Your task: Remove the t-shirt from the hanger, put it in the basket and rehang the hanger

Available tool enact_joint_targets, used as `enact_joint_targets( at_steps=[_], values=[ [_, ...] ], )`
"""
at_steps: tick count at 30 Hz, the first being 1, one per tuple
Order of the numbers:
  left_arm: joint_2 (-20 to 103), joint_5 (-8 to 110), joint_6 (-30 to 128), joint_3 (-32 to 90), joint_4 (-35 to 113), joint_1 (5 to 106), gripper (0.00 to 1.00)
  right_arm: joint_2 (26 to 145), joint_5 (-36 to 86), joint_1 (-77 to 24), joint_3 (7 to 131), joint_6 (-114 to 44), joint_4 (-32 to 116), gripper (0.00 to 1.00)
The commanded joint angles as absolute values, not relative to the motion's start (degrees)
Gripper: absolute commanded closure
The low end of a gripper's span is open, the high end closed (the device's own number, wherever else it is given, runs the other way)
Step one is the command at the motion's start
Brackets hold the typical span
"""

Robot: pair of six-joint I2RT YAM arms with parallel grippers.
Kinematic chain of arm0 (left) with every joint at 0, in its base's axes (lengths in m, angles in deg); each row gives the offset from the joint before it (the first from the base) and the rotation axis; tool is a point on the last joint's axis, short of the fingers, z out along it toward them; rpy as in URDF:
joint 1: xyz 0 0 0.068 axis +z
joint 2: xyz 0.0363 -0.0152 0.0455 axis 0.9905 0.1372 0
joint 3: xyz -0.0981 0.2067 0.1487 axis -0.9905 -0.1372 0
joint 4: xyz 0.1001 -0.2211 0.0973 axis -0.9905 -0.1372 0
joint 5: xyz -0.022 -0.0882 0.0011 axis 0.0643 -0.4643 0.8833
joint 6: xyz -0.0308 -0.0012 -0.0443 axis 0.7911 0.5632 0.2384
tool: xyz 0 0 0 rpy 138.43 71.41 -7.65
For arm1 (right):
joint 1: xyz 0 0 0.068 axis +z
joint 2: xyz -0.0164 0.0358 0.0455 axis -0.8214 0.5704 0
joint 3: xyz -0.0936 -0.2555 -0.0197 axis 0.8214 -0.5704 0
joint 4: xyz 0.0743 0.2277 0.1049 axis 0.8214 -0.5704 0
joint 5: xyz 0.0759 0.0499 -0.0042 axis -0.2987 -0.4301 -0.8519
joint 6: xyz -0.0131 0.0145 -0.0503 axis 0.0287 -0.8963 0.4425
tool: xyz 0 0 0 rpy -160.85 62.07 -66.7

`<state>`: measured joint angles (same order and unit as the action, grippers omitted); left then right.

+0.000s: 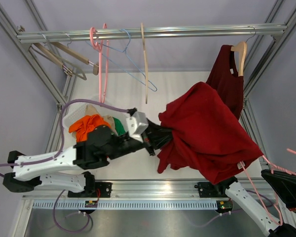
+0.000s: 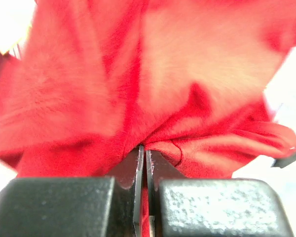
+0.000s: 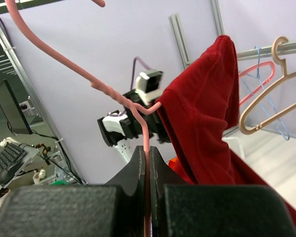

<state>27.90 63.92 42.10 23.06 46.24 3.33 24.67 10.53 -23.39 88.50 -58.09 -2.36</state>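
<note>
Mid-air between arms: red t-shirt (image 1: 207,131) draped on pink hanger (image 3: 144,138). Left gripper (image 2: 144,160) pinched tight on bunched fabric; right gripper (image 3: 147,165) closed on hanger wire. Looks like pull-off step; next, draw arms apart, cloth off hanger.

A metal rail (image 1: 187,32) runs across the top of the frame. Hanging from it, left to right, are two wooden hangers (image 1: 64,54), a pink hanger (image 1: 104,64), a thin blue wire hanger (image 1: 136,70) and a wooden hanger seen edge-on (image 1: 144,64). At the rail's right end, another wooden hanger (image 1: 240,49) carries a dark maroon garment (image 1: 229,79). On the white surface (image 1: 177,84), at left, a pale basket (image 1: 76,106) holds orange cloth (image 1: 86,126) and green cloth (image 1: 118,126). The right wrist view shows a dark monitor (image 3: 10,108) and a keyboard (image 3: 7,158) in the background.
</note>
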Motion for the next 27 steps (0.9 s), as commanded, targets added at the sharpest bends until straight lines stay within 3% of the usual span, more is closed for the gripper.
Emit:
enact_joint_targets(
  at_steps=[1, 7, 12, 20, 27],
  values=[
    [19.81, 69.60, 41.18, 23.42, 44.98, -0.32, 1.00, 23.45, 13.61, -22.35, 88.84, -55.58, -7.35, 1.00],
    [5.05, 81.73, 41.35, 22.36, 29.78, -0.68, 1.00, 22.66, 15.28, -21.21, 89.80, -54.43, -8.67, 1.00],
    [-1.57, 90.78, 38.98, 29.74, 18.17, -0.68, 1.00, 23.71, 13.18, -21.12, 87.44, -53.82, -7.01, 1.00],
    [0.35, 99.05, 27.65, 39.50, 21.13, -0.68, 1.00, 27.74, 8.78, -21.12, 82.60, -53.73, 0.55, 1.00],
    [3.43, 102.58, 7.27, 42.92, 38.53, -0.68, 1.00, 31.00, 5.27, -21.12, 78.21, -53.73, 6.08, 1.00]
  ],
)
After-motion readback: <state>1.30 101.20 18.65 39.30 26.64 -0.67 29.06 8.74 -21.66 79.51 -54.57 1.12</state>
